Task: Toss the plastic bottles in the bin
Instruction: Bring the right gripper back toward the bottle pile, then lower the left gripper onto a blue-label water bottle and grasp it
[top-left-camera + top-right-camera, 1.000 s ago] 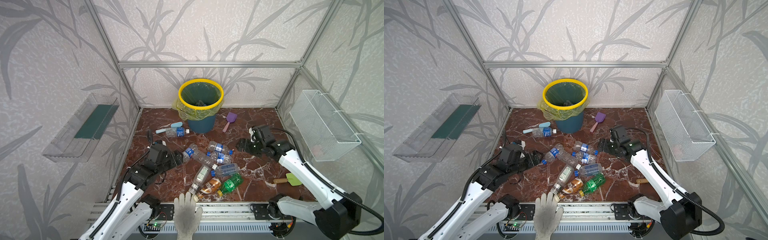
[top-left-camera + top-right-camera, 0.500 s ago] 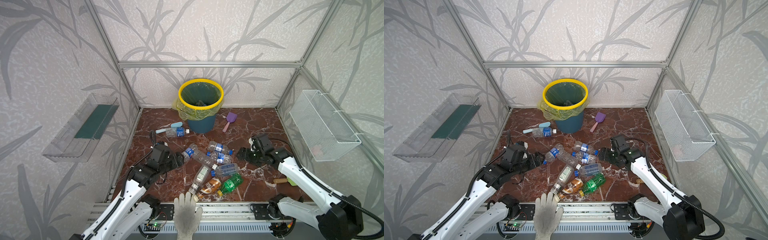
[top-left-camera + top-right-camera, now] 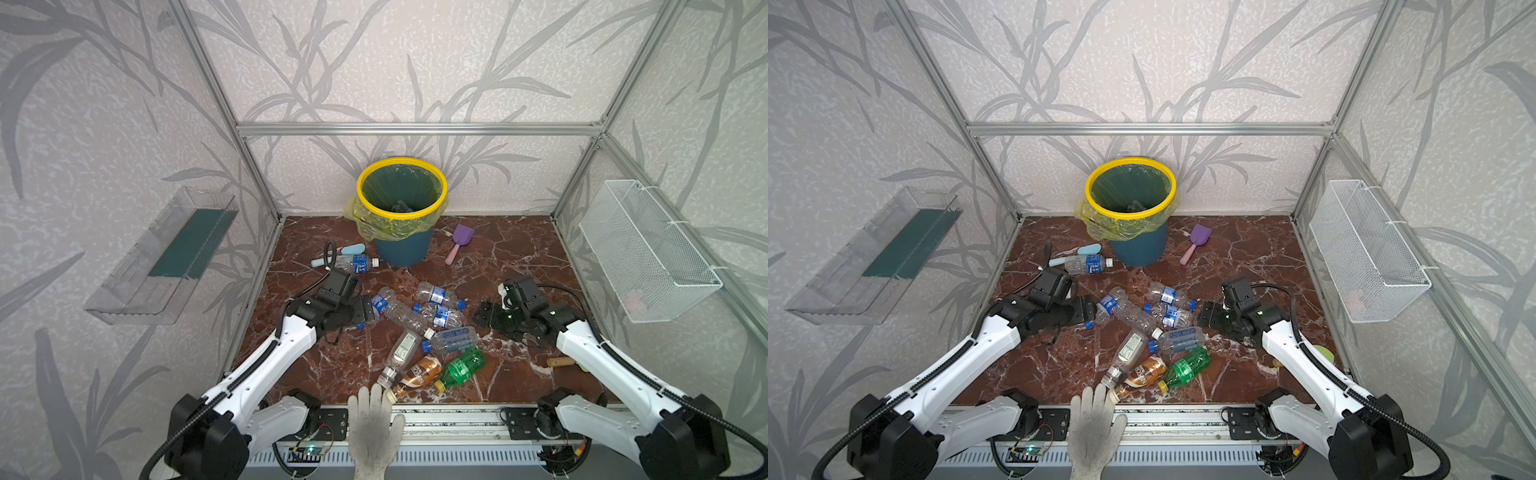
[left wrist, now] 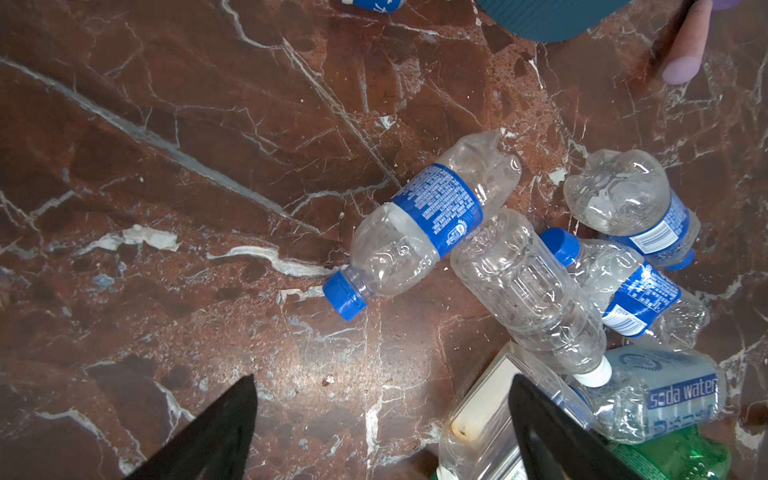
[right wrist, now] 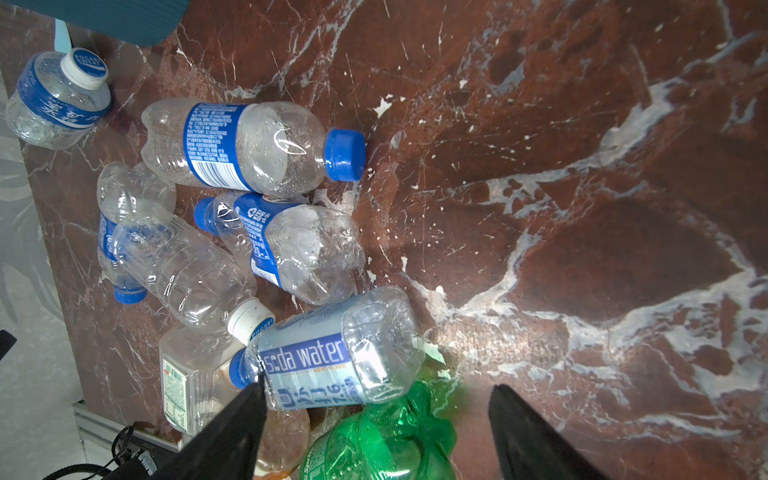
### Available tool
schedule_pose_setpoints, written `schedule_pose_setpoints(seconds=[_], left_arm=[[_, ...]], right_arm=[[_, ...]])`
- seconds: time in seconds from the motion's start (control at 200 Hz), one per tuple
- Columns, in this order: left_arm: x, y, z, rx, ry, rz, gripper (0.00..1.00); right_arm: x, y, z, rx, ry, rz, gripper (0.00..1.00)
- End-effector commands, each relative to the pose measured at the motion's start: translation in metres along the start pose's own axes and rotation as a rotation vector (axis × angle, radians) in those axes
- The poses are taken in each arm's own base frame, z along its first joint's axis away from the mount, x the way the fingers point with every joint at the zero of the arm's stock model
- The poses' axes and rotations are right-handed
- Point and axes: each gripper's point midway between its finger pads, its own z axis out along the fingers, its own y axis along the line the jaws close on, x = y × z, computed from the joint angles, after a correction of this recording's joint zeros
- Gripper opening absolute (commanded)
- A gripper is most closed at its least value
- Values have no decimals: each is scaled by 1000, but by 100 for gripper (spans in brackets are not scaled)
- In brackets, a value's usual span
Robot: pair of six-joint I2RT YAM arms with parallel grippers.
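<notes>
Both arms stretch forward from the front rail and bend inward, wrists held low. The left gripper (image 3: pixel 365 309) points toward the middle with its jaws spread wide. The right gripper (image 3: pixel 484 316) faces it from the other side, jaws also apart.

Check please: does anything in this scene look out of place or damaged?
A white work glove rests on the front rail, reaching toward the brown bottle; it is no robot part. The green bottle looks crumpled.
</notes>
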Motion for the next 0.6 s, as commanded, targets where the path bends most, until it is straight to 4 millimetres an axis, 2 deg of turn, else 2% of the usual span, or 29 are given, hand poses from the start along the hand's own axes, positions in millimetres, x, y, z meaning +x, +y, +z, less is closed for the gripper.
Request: schedule_pose_setpoints(seconds=[0.0,0.595], left_arm=[[-6,-2,4,-31,40,74,94],[-22,-12,55,-113,134,150,88]], right_arm=[[0,5,-3,-28,-5,-17,84],[-3,6,-8,-28,-25,-67,83]])
